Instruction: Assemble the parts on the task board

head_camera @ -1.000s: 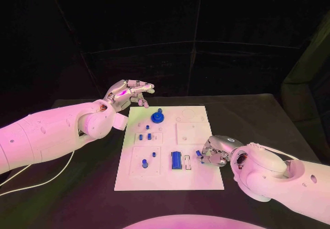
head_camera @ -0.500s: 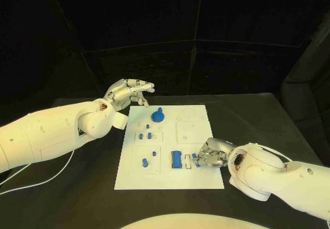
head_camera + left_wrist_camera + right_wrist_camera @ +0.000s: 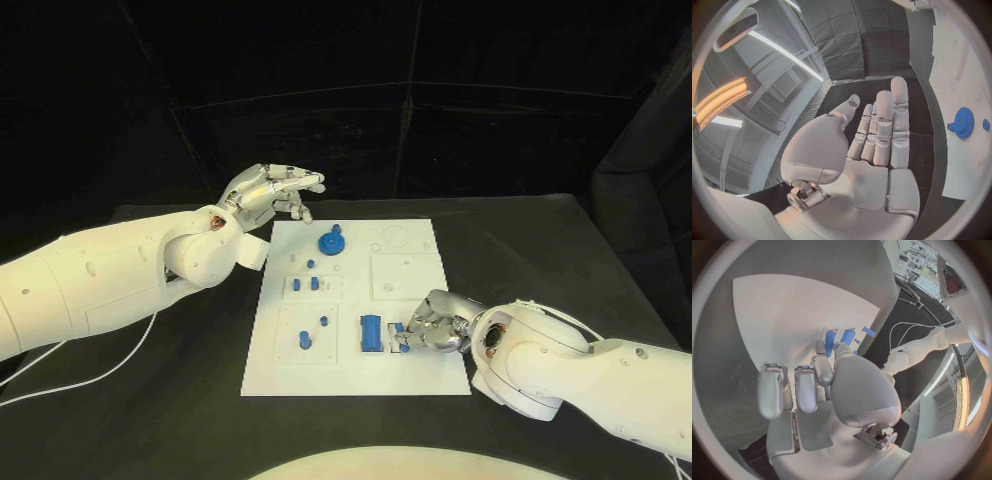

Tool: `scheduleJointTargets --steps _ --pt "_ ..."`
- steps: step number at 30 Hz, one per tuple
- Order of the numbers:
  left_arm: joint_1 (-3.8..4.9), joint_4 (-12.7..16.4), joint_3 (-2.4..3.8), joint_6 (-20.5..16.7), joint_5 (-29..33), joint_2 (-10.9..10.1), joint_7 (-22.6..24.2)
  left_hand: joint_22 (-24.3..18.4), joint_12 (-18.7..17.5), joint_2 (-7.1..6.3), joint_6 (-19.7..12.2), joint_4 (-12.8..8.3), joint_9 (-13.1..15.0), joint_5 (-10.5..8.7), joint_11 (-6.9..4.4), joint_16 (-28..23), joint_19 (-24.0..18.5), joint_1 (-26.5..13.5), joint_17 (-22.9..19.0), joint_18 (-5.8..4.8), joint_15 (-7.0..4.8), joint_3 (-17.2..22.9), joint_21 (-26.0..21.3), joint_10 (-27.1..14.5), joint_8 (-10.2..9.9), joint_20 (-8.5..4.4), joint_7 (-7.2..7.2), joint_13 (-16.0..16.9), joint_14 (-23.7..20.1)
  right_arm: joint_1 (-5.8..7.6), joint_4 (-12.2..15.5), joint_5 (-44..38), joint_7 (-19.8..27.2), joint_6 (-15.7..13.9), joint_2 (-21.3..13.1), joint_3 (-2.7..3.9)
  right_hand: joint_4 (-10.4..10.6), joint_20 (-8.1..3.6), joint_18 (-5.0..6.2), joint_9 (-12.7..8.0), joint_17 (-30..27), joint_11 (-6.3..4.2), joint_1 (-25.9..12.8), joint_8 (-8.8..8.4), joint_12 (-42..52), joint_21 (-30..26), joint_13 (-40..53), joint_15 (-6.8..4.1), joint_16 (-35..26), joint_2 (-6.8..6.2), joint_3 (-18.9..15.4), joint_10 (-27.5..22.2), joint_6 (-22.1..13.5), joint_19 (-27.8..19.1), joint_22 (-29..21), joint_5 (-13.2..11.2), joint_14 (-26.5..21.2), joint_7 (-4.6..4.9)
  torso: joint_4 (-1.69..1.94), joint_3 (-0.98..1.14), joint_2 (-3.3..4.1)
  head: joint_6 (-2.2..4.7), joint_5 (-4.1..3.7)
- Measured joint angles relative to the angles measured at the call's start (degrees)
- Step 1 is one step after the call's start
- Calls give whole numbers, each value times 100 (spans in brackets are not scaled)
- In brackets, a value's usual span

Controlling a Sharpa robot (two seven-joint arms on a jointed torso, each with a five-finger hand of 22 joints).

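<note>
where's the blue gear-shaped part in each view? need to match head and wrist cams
Head view: blue gear-shaped part stands at the far end of the task board, near the left robot hand.
Left wrist view: it is beside the robot hand's fingers, on the board's white surface, at.
Right wrist view: I cannot make it out.
Shared landmark: the white task board, present in all three views.
</note>
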Motion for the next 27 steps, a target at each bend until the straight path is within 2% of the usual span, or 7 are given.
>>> scheduleJointTargets --steps 14,18,20,27 --pt "0 -3 0 1 0 1 -4 1 0 0 0 0 0 0 0 0 0 0 0 0 0 0 0 0 0 0 0 0 0 0 -21 -85 42 -124 32 0 38 0 0 -17 -1 -1 -61 0 0 0 1 0 0 -61 -6 0 17 0 0 0 0 17 0 1 -1 1 9" --pt "0 -3 0 1 0 1 -5 1 0 0 0 0 0 0 0 0 0 0 0 0 0 0 0 0 0 0 0 0 0 0 -47 -126 27 -102 51 0 99 20 0 -33 -1 -14 -130 -21 -49 0 2 0 0 -130 -33 14 22 20 0 27 1 11 0 -1 -1 -4 10" --pt "0 -2 0 1 0 2 -6 -2 -21 0 0 0 0 0 0 0 0 0 -6 0 0 0 0 0 0 0 0 0 0 0 -59 -145 14 -75 61 0 114 20 0 -38 -1 -29 -172 -21 -50 0 4 0 0 -120 -48 28 55 20 0 107 0 14 -1 -1 -1 -7 10" --pt "0 -3 0 2 0 2 -11 -6 -21 0 0 0 0 0 0 0 0 0 -7 0 0 0 0 0 0 0 0 0 0 0 -93 -198 -42 61 79 0 141 20 0 -44 -1 -31 -241 -21 -103 0 156 0 0 -135 -76 31 56 20 -1 117 0 15 0 -3 -5 -14 9"
